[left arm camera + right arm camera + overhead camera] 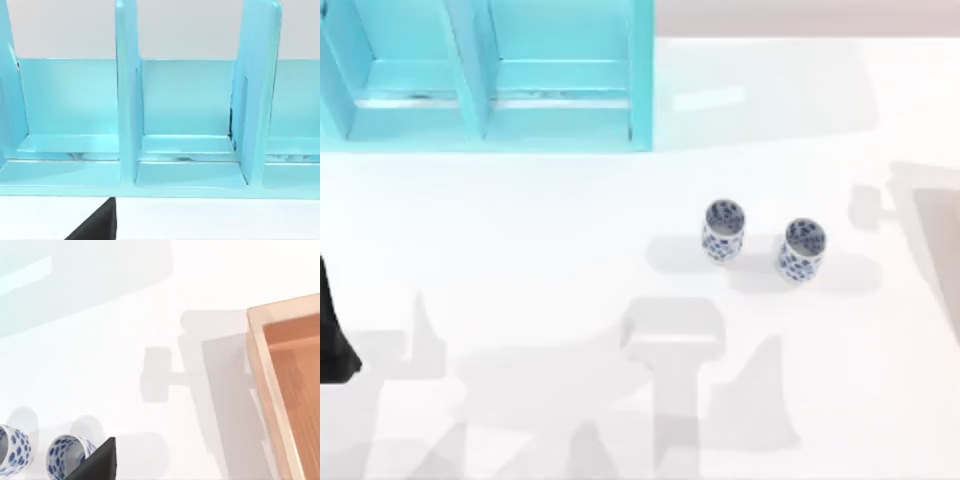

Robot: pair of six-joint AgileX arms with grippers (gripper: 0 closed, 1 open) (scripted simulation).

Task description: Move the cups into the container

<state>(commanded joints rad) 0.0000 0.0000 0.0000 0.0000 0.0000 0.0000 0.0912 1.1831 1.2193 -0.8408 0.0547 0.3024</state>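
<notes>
**Both cups still out on the tabletop**

While the two cups stand upright and side by side on the white tabletop (520,260), right of centre, nothing of the task looks done yet. The left cup (723,230) and the right cup (803,249) are near each other but not touching, and both are empty. No gripper touches either one.

The container, a shallow wooden tray (287,385), lies at the right edge of the tabletop, apart from the cups, and the part of it in view holds nothing. A turquoise rack (490,80) with upright dividers stands at the far left and plays no part so far.

A dark piece of the left arm (335,340) sits at the left edge of the top view. Whether either gripper is open or closed I cannot tell; each wrist view gives just a dark corner of hardware.

By my judgement, both cups remain to be picked up and carried rightward into the tray, one after the other.
</notes>
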